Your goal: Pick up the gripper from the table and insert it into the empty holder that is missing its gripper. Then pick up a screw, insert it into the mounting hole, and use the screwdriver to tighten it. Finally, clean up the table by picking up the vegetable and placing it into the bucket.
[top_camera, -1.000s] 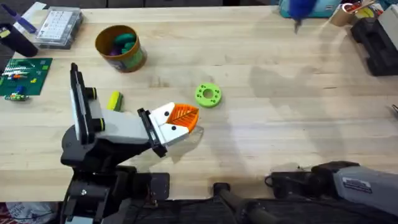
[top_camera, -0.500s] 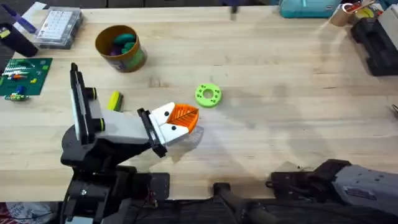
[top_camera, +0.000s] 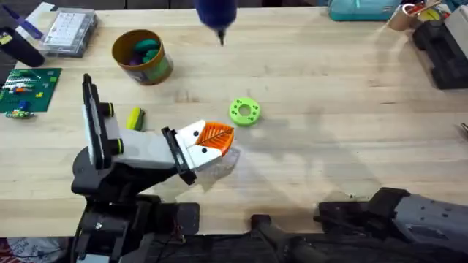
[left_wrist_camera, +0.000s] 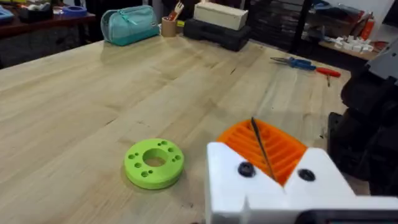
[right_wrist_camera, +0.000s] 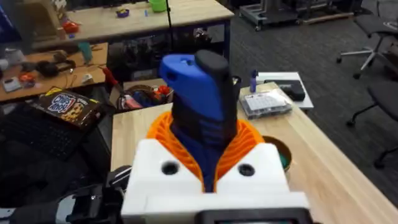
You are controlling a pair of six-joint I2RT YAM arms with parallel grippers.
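The blue screwdriver (top_camera: pixel 216 13) hangs over the table's far edge, bit down. In the right wrist view my right gripper (right_wrist_camera: pixel 205 138) is shut on the screwdriver (right_wrist_camera: pixel 196 87) between orange ribbed pads. The white wedge holder (top_camera: pixel 196 146) at the tip of my left arm carries the orange ribbed gripper (top_camera: pixel 215 134). In the left wrist view its orange pads (left_wrist_camera: pixel 283 149) meet along a thin dark seam, so my left gripper (left_wrist_camera: pixel 263 148) is shut and holds nothing. The yellow-and-green vegetable (top_camera: pixel 134 118) lies left of the holder. The olive bucket (top_camera: pixel 141 57) stands at the back left. A loose screw is out of view.
A lime-green disc with holes (top_camera: pixel 244 112) lies just beyond the holder, and is near the pads in the left wrist view (left_wrist_camera: pixel 154 163). A clear parts box (top_camera: pixel 69 31) and a green circuit board (top_camera: pixel 28 89) sit far left. A teal pouch (top_camera: pixel 365 9) and black case (top_camera: pixel 442 51) sit back right.
The screwdriver has swept left along the far edge, from the upper right to the top middle. The left arm, vegetable and disc have stayed put.
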